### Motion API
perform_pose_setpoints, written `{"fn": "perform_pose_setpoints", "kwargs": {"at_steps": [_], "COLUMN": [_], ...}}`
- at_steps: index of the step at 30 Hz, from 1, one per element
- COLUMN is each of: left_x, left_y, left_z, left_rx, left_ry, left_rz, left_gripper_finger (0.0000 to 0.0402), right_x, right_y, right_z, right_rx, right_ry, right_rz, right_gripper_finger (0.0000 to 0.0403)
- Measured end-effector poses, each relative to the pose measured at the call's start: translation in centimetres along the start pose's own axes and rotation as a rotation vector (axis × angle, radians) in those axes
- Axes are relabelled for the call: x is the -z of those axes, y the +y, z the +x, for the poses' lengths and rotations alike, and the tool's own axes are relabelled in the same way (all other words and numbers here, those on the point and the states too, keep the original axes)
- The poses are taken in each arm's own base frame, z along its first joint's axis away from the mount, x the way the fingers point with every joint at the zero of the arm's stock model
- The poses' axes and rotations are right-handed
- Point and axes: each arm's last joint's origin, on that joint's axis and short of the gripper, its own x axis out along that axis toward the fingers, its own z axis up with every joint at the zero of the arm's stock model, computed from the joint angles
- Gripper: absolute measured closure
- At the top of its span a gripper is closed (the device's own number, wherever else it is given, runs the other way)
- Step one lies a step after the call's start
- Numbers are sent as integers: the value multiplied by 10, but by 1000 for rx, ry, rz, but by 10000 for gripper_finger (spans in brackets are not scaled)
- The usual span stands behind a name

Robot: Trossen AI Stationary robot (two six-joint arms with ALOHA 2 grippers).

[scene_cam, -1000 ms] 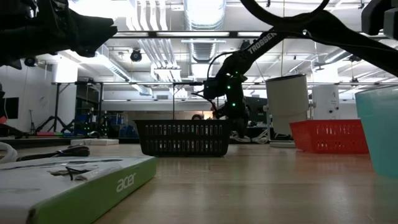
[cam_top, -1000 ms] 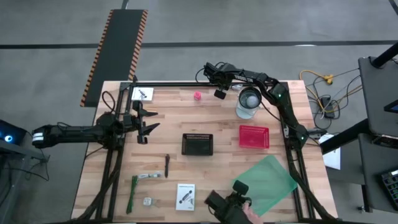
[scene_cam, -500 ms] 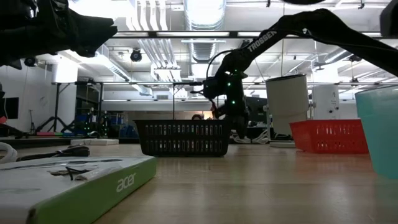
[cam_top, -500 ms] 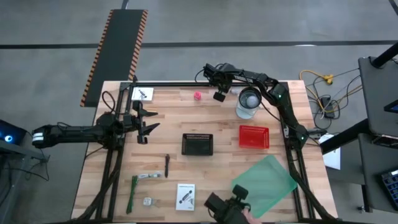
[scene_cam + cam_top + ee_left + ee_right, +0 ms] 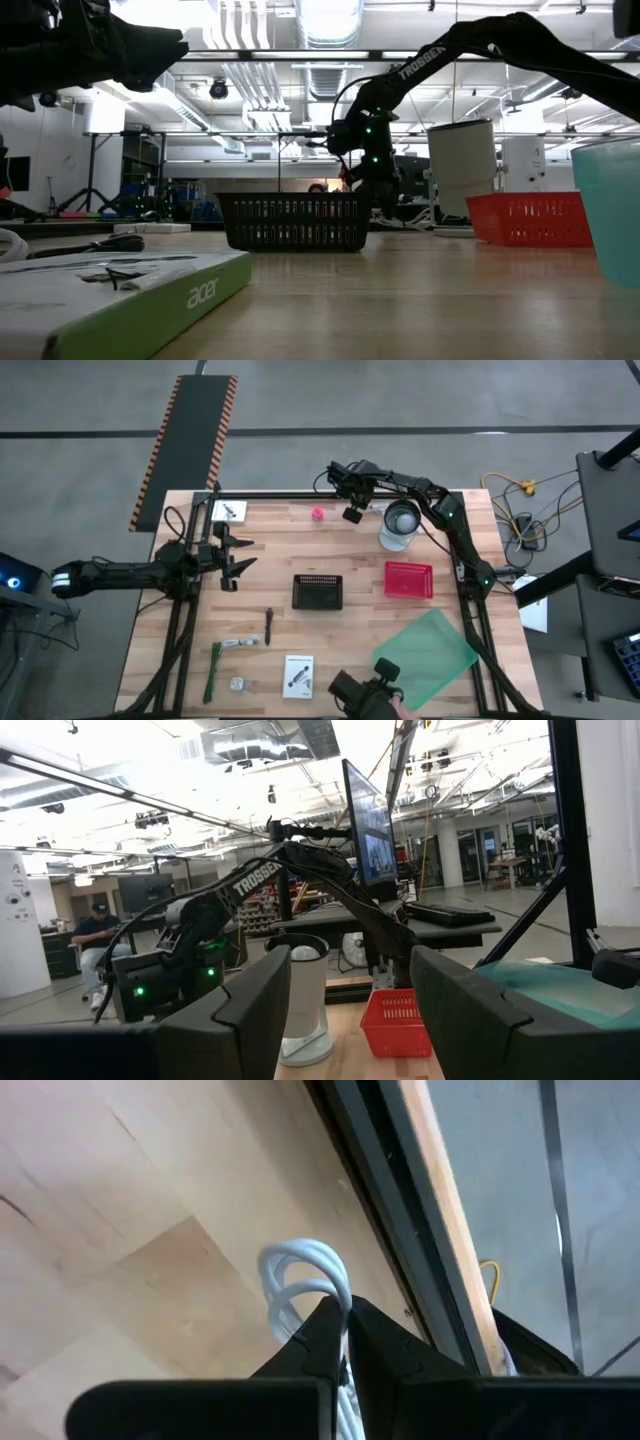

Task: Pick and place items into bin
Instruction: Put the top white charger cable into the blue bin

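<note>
My right gripper point(image 5: 352, 511) is out over the table's far edge, just right of the tiny pink cube point(image 5: 317, 514), and is shut on a coiled white cable point(image 5: 305, 1278). The black bin point(image 5: 318, 591) sits mid-table. My left gripper point(image 5: 235, 556) hovers open left of the bin, touching nothing. A white card point(image 5: 229, 510) lies in the far-left corner and another card point(image 5: 298, 674) lies near the front edge. The green strip tool point(image 5: 213, 670) and the dark stick point(image 5: 269, 625) lie flat on the near-left part of the table. My right gripper pinches the white cable's loops point(image 5: 335, 1308) between its two shut fingers point(image 5: 385, 1342). Two loops stick out past the fingertips over the wooden tabletop. The fingers hide the rest of the coil, and I cannot tell whether it is lifted clear.
A red basket point(image 5: 409, 579) and a white cup point(image 5: 400, 524) stand right of the bin. A green bin stands in the near-right corner. A black device and a person's hand point(image 5: 372, 694) are at the near edge. Small pieces point(image 5: 240, 645) lie by the green strip tool.
In the low view my right arm has shifted slightly at the far edge, its fingers staying shut.
</note>
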Motion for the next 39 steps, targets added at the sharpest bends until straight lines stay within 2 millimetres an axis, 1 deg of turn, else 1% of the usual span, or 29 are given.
{"fn": "perform_pose_setpoints", "kwargs": {"at_steps": [3, 8, 16, 20, 24, 29, 33, 36, 39], "left_x": [0, 0, 0, 0, 0, 0, 0, 0, 0], "left_y": [0, 0, 0, 0, 0, 0, 0, 0, 0], "left_z": [0, 0, 0, 0, 0, 0, 0, 0, 0], "left_rx": [0, 0, 0, 0, 1, 0, 0, 1, 1], "left_ry": [0, 1, 2, 2, 2, 2, 2, 2, 2], "left_rz": [0, 0, 0, 0, 0, 0, 0, 0, 0], "left_gripper_finger": [210, 210, 210, 210, 210, 210, 210, 210, 210], "right_x": [-4, -10, -16, -18, -18, -12, -8, -7, -6], "right_y": [-2, -1, -8, -6, -5, -6, -2, 6, 16], "right_z": [-7, -19, -39, -50, -66, -93, -112, -123, -129], "right_rx": [-40, -192, -197, -257, -262, -258, -259, -259, -265], "right_ry": [-28, -90, -146, -187, -250, -314, -367, -430, -470], "right_rz": [11, 13, 28, 23, 20, 12, 4, -7, -36], "right_gripper_finger": [395, 395, 395, 395, 395, 395, 395, 394, 394]}}
